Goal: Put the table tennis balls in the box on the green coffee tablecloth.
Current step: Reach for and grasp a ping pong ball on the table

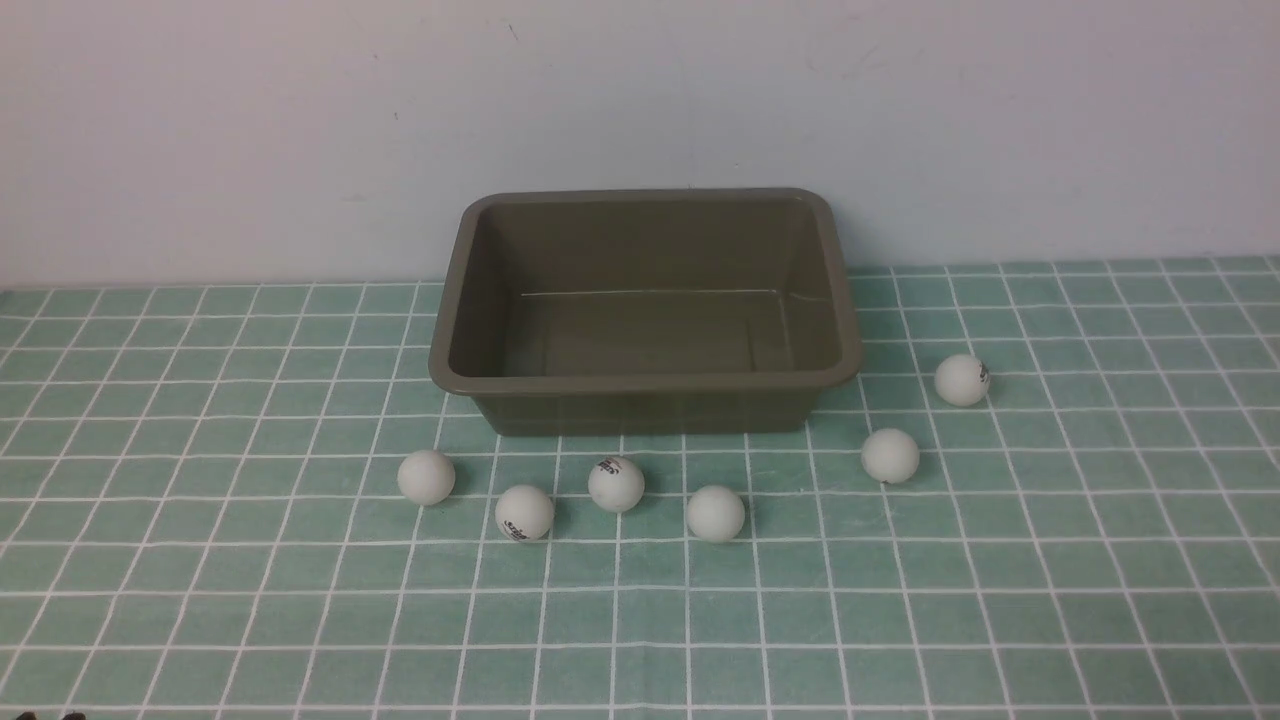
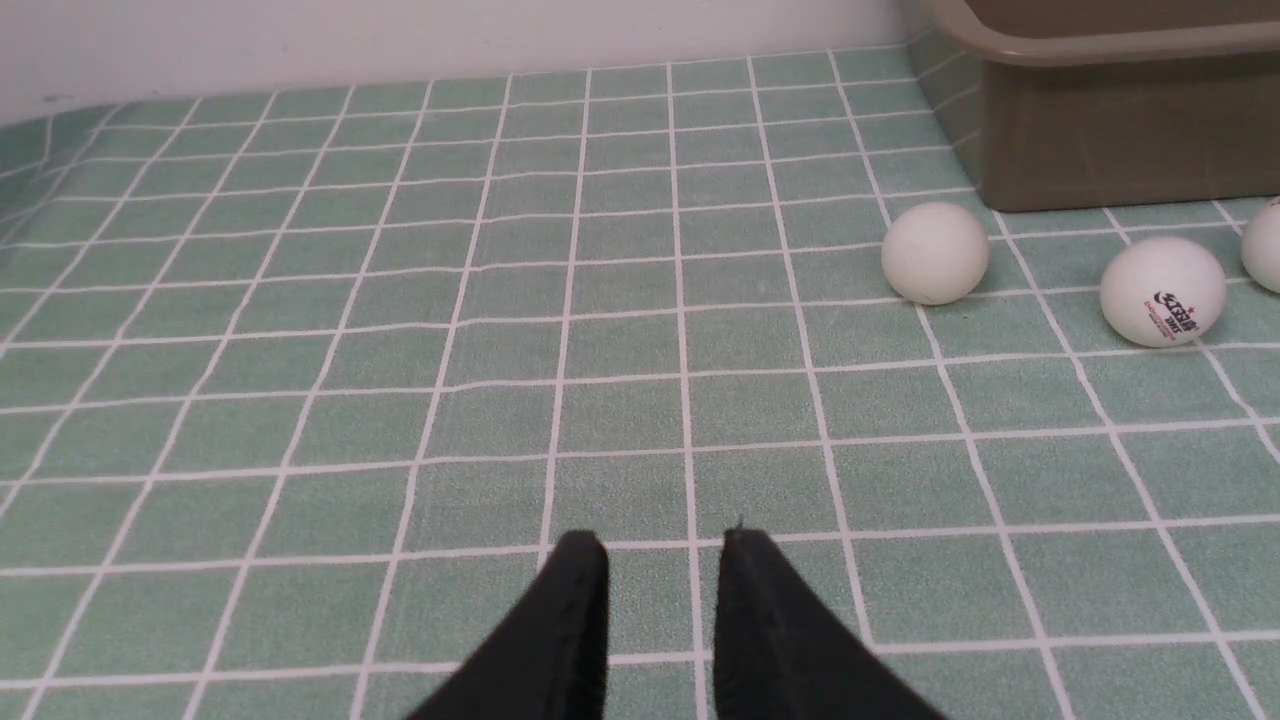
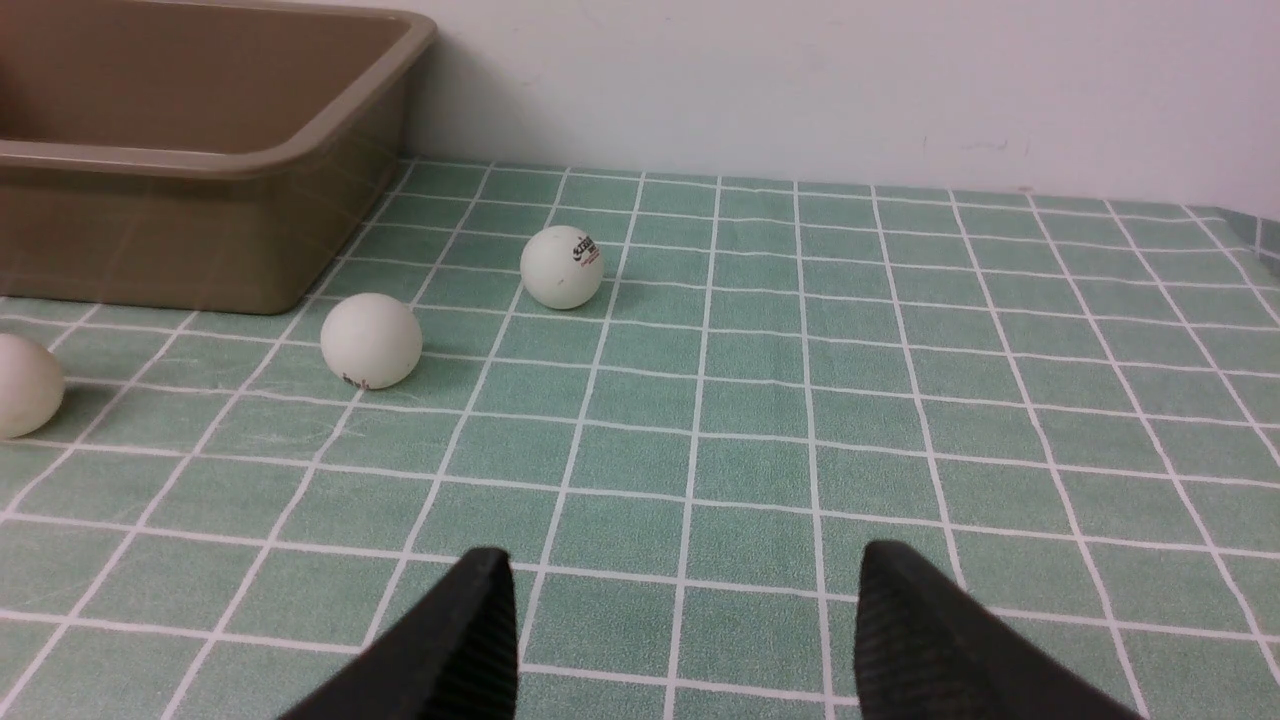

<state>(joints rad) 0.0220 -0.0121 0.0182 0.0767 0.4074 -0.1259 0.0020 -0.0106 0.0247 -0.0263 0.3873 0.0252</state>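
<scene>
The olive-brown box (image 1: 450,330) stands empty at the back middle of the green coffee tablecloth (image 1: 1000,600). Several white table tennis balls lie in front of it and to its right, among them one at the left end (image 1: 426,476), a logo ball (image 1: 616,483) and the far-right ball (image 1: 962,380). No gripper shows in the front view. My left gripper (image 2: 662,552) is part open and empty, low over bare cloth, well short of the nearest ball (image 2: 936,252) and the box (image 2: 1100,130). My right gripper (image 3: 688,568) is open and empty, with two balls (image 3: 371,340) (image 3: 562,267) ahead near the box (image 3: 200,160).
A plain white wall (image 1: 640,100) rises directly behind the box. The cloth folds down at its edge (image 3: 1265,240) in the right wrist view. A third ball (image 3: 25,385) sits at that view's border.
</scene>
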